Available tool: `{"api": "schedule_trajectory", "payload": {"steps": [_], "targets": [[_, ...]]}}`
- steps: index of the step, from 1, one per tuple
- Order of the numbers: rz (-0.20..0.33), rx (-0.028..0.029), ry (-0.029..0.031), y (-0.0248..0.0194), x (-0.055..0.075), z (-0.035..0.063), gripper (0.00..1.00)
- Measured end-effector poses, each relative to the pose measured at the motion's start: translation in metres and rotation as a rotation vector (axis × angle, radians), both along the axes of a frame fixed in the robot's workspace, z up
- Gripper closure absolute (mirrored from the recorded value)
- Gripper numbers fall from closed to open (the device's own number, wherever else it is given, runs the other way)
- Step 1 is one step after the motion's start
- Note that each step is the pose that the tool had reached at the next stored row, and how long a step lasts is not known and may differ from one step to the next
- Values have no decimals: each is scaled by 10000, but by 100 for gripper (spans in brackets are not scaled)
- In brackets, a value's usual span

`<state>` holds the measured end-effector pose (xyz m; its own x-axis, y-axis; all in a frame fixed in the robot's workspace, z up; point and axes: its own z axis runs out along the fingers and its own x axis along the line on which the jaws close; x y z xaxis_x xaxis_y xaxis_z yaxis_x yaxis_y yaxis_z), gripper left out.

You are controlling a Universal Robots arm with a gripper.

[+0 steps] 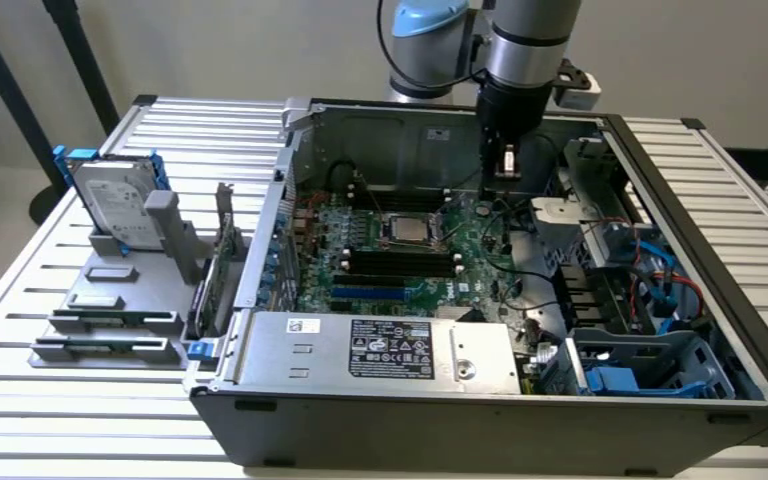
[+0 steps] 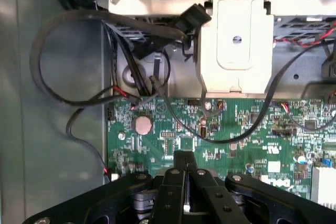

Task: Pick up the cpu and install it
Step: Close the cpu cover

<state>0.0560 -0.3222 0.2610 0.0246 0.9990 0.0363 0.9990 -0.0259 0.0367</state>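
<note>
The cpu, a small silver-grey square, lies flat in the socket frame in the middle of the green motherboard inside the open computer case. My gripper hangs inside the case, above the board's far part and toward the exterior view's right of the cpu, apart from it. In the wrist view my gripper has its black fingers pressed together with nothing between them, over the green board and below a metal bracket.
Black cables loop beside the board near the case wall. A drive cage with blue parts fills the case's right side, and the power supply sits at the front. Left of the case stands a grey holder with a hard drive.
</note>
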Motion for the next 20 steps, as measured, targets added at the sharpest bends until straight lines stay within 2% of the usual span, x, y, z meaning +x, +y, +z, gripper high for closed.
{"api": "schedule_trajectory", "payload": {"steps": [8, 9, 10, 11, 12, 13, 15, 18, 19, 20], "targets": [[0, -2, 1, -1, -7, -144, 89], [0, -1, 6, -2, -15, -162, 89], [0, -2, 37, -3, -21, -171, 89], [2, -14, 117, -3, -23, -174, 89], [0, -40, 246, -3, -24, -175, 89], [0, -85, 412, -3, -24, -175, 89], [-1, -179, 717, -3, -24, -175, 89], [-2, -342, 1122, -3, -25, -177, 89], [-3, -400, 1238, -3, -26, -177, 89], [-4, -463, 1322, -4, -28, -178, 89]]}}
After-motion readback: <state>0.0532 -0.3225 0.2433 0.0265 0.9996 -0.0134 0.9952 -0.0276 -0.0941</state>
